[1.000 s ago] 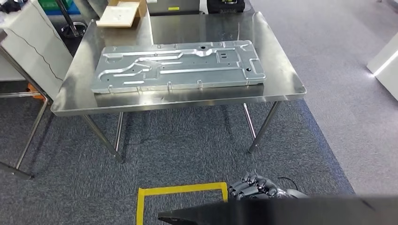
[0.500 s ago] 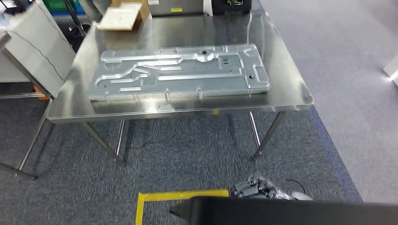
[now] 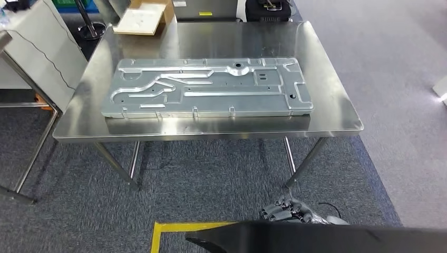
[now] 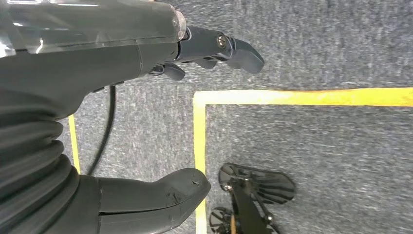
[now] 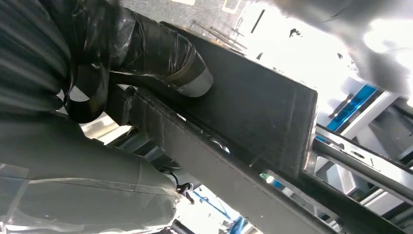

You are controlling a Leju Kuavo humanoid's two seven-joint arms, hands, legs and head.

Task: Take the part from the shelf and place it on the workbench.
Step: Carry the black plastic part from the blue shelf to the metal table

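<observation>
A black flat part (image 3: 316, 237) stretches across the bottom of the head view, and my right hand (image 3: 287, 211) grips it from below. In the right wrist view the right hand (image 5: 97, 73) wraps its thumb and fingers around the edge of the black part (image 5: 253, 102). The steel workbench (image 3: 221, 37) stands ahead, with a large stamped metal panel (image 3: 208, 87) lying flat across its middle. My left hand (image 4: 58, 97) hangs over the carpet, thumb and fingers apart, holding nothing.
A cardboard box (image 3: 145, 16) and a black case (image 3: 269, 8) sit at the bench's far edge. A white cabinet (image 3: 37, 47) stands at the left. Yellow floor tape (image 3: 174, 229) marks a square on the grey carpet in front of the bench.
The camera has moved: the bench and panel now sit lower and larger in the head view. My right hand still holds the black part.
</observation>
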